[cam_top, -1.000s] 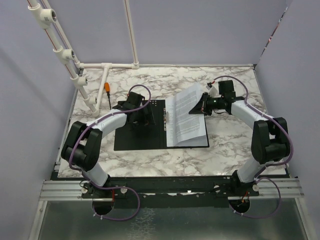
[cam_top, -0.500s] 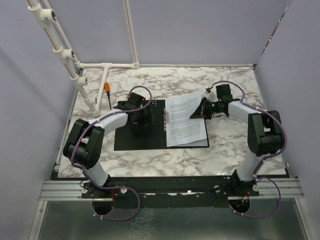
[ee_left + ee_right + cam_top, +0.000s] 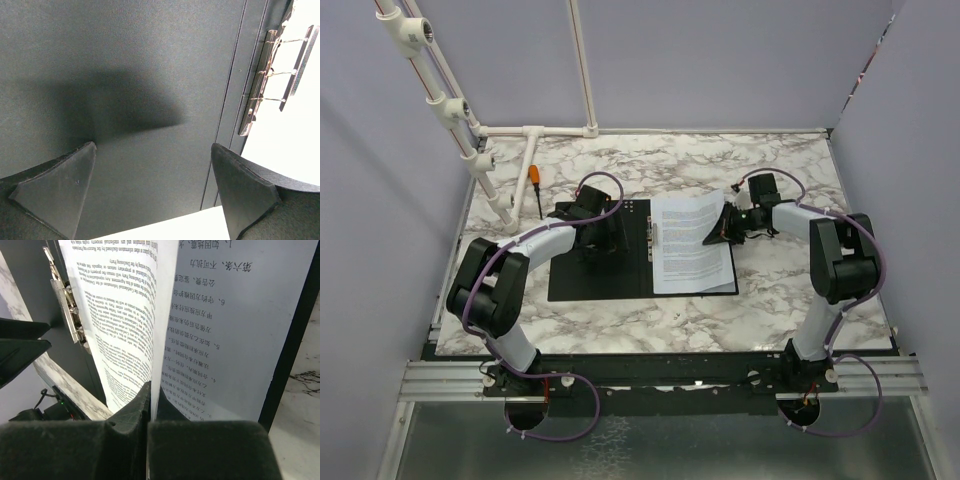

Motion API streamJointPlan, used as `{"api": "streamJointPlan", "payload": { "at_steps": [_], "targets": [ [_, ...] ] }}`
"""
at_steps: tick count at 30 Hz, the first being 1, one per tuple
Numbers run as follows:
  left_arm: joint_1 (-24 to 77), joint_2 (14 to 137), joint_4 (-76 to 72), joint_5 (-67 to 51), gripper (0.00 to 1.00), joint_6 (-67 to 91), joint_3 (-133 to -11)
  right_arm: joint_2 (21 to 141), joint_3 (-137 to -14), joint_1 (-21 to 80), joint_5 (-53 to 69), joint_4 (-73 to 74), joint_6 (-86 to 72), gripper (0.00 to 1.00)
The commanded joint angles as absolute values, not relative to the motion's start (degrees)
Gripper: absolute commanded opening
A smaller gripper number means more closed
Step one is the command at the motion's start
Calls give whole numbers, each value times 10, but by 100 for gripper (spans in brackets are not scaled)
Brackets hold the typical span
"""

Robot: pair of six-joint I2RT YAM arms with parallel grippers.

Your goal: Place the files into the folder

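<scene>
The folder [image 3: 590, 280] lies open on the marble table, black inside up, with its metal clip [image 3: 651, 238] along the spine. The files [image 3: 688, 250] rest on its right half. My right gripper [image 3: 725, 228] is shut on the right edge of the top sheet [image 3: 125, 315], holding that edge slightly lifted above the sheet underneath [image 3: 235, 315]. My left gripper [image 3: 603, 240] stands open low over the folder's left half [image 3: 150, 75], nothing between its fingers [image 3: 245, 190]. The clip [image 3: 260, 85] and white paper [image 3: 290, 150] show at the right of the left wrist view.
An orange-handled screwdriver [image 3: 535, 185] lies at the back left beside a white pipe frame [image 3: 530, 132]. A small white scrap [image 3: 677, 317] sits on the marble in front of the folder. Grey walls enclose the table on three sides.
My right gripper has come down and toward the folder with the sheet's edge, so the raised sheet now lies almost flat on the stack. The left arm has stayed still.
</scene>
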State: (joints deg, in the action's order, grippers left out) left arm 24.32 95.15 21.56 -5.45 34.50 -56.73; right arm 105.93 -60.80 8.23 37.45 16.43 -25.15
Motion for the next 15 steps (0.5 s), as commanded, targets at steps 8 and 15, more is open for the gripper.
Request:
{"api": "streamJointPlan", "payload": {
  "at_steps": [8,15],
  "targets": [
    [241,951,220,-40,99,335,-561,1084,-620,82,363,167,-243,1],
    [241,952,221,-43,99,332,-562,1093,-631,90,364,168,-244,1]
  ]
}}
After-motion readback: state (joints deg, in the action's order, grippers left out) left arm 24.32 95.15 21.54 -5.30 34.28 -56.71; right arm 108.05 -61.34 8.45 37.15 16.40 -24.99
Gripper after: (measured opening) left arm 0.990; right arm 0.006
